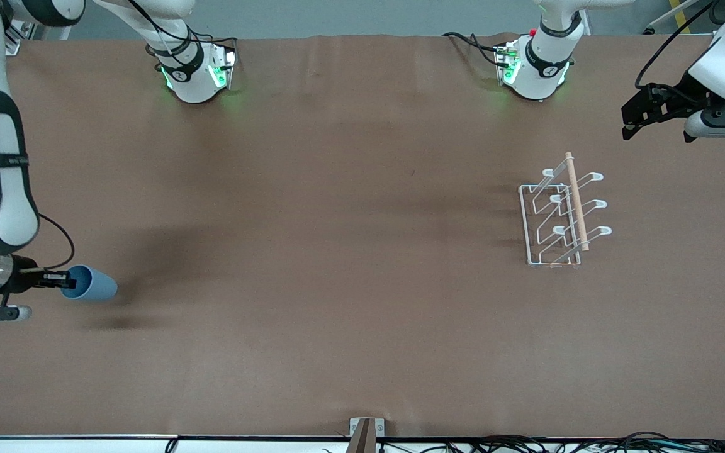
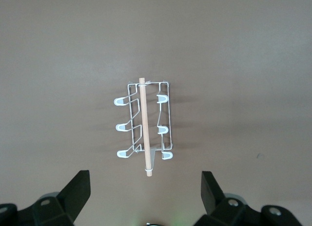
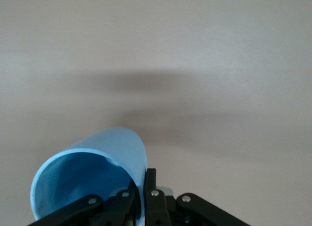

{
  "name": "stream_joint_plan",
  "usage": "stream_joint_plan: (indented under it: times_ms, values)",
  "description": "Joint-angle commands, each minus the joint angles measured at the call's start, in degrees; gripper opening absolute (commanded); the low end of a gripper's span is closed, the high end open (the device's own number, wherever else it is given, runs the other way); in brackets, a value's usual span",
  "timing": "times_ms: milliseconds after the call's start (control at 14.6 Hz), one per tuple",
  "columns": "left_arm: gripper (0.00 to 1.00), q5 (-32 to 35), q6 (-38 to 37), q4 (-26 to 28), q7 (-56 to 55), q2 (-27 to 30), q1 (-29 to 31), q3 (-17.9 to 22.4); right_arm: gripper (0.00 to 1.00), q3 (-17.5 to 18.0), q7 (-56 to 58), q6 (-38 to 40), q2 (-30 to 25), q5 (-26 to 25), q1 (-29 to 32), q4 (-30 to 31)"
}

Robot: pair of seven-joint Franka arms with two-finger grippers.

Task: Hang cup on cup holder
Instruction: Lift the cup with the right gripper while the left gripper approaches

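The light-blue cup [image 1: 92, 284] is held on its side above the brown table at the right arm's end. My right gripper [image 1: 68, 282] is shut on the cup's rim, one finger inside and one outside; the right wrist view shows the cup [image 3: 92, 172] and the gripper [image 3: 142, 184] pinching its wall. The white wire cup holder [image 1: 562, 215] with a wooden rod stands toward the left arm's end. My left gripper [image 1: 632, 119] is open and empty, up in the air beside the rack at the table's end. The left wrist view shows the rack [image 2: 145, 129] beyond the open fingers [image 2: 80, 187].
The brown table cover [image 1: 337, 251] spreads between the cup and the rack. The two arm bases [image 1: 196, 72] stand along the table's edge farthest from the front camera. A small bracket [image 1: 365, 431] sits at the nearest edge.
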State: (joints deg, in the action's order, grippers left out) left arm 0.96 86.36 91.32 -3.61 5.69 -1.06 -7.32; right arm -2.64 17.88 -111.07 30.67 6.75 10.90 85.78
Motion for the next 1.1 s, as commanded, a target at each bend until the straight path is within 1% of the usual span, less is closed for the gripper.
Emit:
stream_joint_plan:
  times_ms: [0, 205, 342, 411, 616, 684, 821, 958, 1027]
  values:
    - [1.0, -0.3, -0.9, -1.3, 0.9, -0.5, 0.3, -0.2, 0.02, 0.4, -4.0, 6.1, -6.6, 5.3, -3.2, 2.7]
    - [1.0, -0.4, -0.9, -1.3, 0.9, -0.4, 0.4, -0.2, 0.02, 0.4, -7.8, 11.9, -10.0, 13.4, -6.1, 3.4]
    - [1.0, -0.4, -0.9, -1.2, 0.9, -0.5, 0.4, -0.2, 0.02, 0.4, -10.4, 14.4, -12.6, 22.7, -7.2, 5.8]
    - [1.0, -0.4, -0.9, -1.3, 0.8, -0.4, 0.2, -0.2, 0.02, 0.4, -10.6, 14.7, -14.4, 27.8, -7.9, 8.1]
    - [1.0, -1.6, -0.9, -1.4, 0.9, -0.5, -0.6, -0.9, 0.02, 0.4, -10.5, 14.7, -19.1, 38.5, -10.2, 14.0]
    - [1.0, -3.1, -0.9, -1.4, 0.8, -0.5, -1.0, -1.2, 0.02, 0.5, -10.5, 14.9, -19.9, 41.5, -11.2, 15.5]
    - [1.0, -3.6, -0.8, -1.5, 0.7, -1.7, -3.3, -3.6, 0.01, 0.4, -10.5, 15.4, -21.2, 47.6, -14.0, 17.6]
    - [1.0, -3.9, -0.1, -1.6, 0.7, -2.1, -5.0, -5.5, 0.01, 0.5, -10.5, 15.8, -21.4, 50.8, -14.9, 17.8]
    - [1.0, -4.4, 0.8, -2.5, 0.7, -2.3, -5.8, -6.5, 0.01, 0.5, -10.5, 17.2, -21.4, 53.2, -15.2, 17.8]
